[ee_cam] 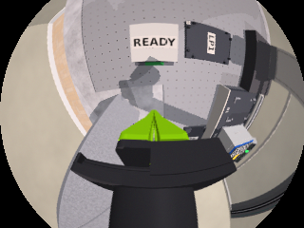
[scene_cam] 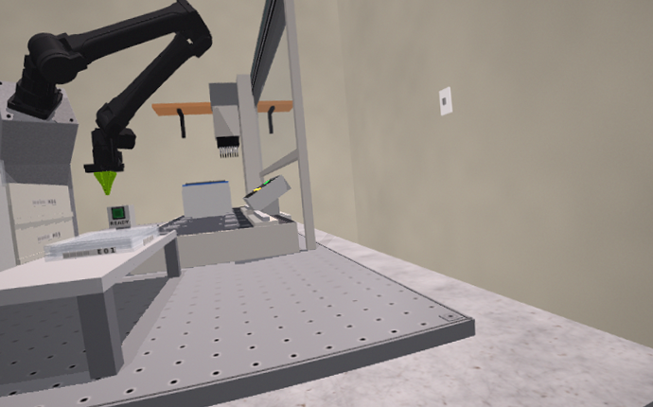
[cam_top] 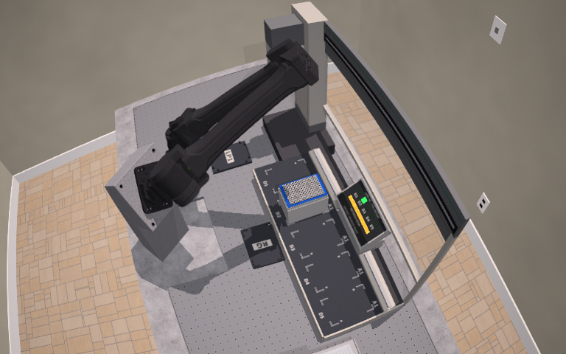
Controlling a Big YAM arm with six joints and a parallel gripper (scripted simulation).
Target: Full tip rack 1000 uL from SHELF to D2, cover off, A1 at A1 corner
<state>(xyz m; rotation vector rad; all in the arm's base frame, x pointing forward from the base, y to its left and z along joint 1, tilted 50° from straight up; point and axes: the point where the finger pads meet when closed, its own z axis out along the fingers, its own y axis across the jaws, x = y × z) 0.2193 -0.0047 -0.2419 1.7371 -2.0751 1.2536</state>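
Above boxy READY key point(scene_cam: 119, 216): end effector point(scene_cam: 106, 190) clenched, empty, green fingers forming pointed wedge.

A laboratory is shown. A liquid-handler deck point(cam_top: 334, 267) is mounted on a perforated breadboard point(scene_cam: 291, 310). A pipetting head point(scene_cam: 225, 122) is seen at 12 o'clock.

A wooden wall shelf point(scene_cam: 170, 109) on two black brackets hangs beyond the bench's far edge (a white wall plate point(scene_cam: 444, 100) farther right).
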